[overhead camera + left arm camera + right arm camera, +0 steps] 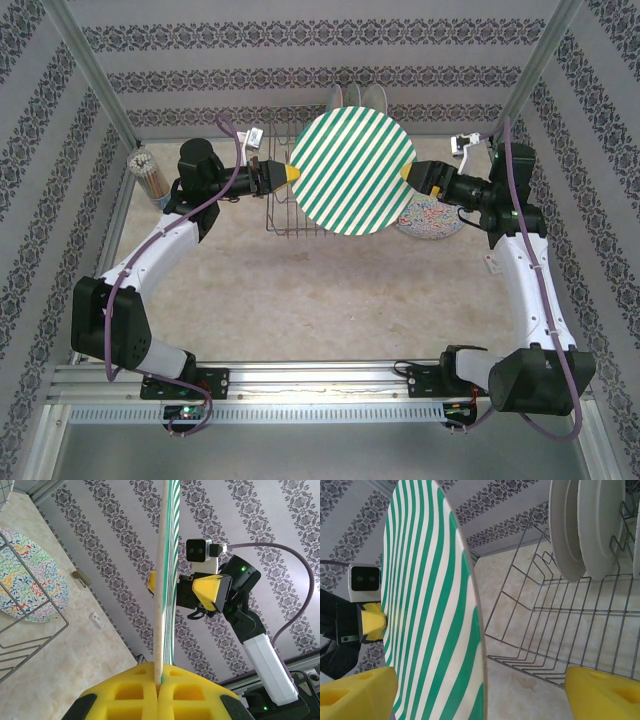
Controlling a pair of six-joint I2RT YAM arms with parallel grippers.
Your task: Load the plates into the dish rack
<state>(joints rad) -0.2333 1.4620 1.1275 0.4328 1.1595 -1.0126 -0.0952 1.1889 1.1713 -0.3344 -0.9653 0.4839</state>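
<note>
Inside damask-striped walls (320,40), above a pale stone-look surface (330,300), the green-white striped plate (352,172) hangs over the dish rack (283,218). Your left pincer (291,173) is clenched on its left rim, and your right pincer (406,175) straddles the opposite rim with jaws spread wide, released. Treat the plate as stiff, probably slick and breakable, and take it by the rim with pads flat on both faces. From above it hides most of the rack's prongs, three pale plates (570,530) in the rack show only plain faces, and a floral plate (432,215) lies half-covered beside the rack.
</note>
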